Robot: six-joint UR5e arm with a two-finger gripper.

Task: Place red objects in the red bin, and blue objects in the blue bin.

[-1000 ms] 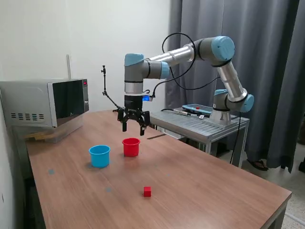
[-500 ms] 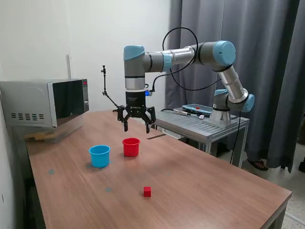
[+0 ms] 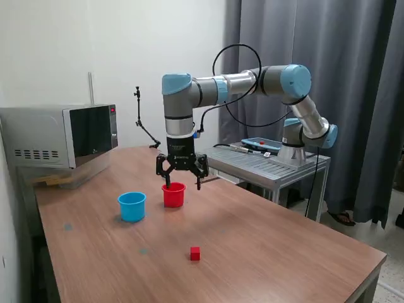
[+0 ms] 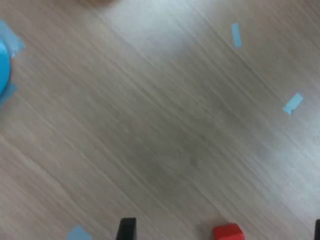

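Gripper: the gripper [image 3: 182,184] points straight down, above the counter in front of the red cup [image 3: 173,195]; its fingers are spread apart, their tips well above the cup's rim; nothing can be seen between them, though the wrist view is too blurred to settle it.
Arm: the arm [image 3: 252,82] reaches in from the exterior view's right, its last link vertical over the counter in front of the red cup.
Red cup: upright on the counter [image 3: 271,246], mouth facing up, long axis vertical; what is inside cannot be seen.
Blue cup: the light blue cup [image 3: 132,206] stands upright just beside the red cup, on the exterior view's left of it, the two apart and not touching; only a sliver of it shows at the wrist picture's edge [image 4: 3,65].
Red cube: one small red cube [image 3: 195,254] sits flat on the counter, nearer the camera than both cups and well apart from them; being a cube it has no long axis, and one flat face is turned towards the camera; it also shows in the wrist view [image 4: 228,232], blurred.
Blue cubes: none can be made out in either view.
Tape: small pale blue bits of tape [image 4: 293,103] lie on the wood.
Surroundings: a microwave [image 3: 60,136] at the counter's far end on the exterior view's left; a grey curtain [image 3: 353,95] behind the arm.
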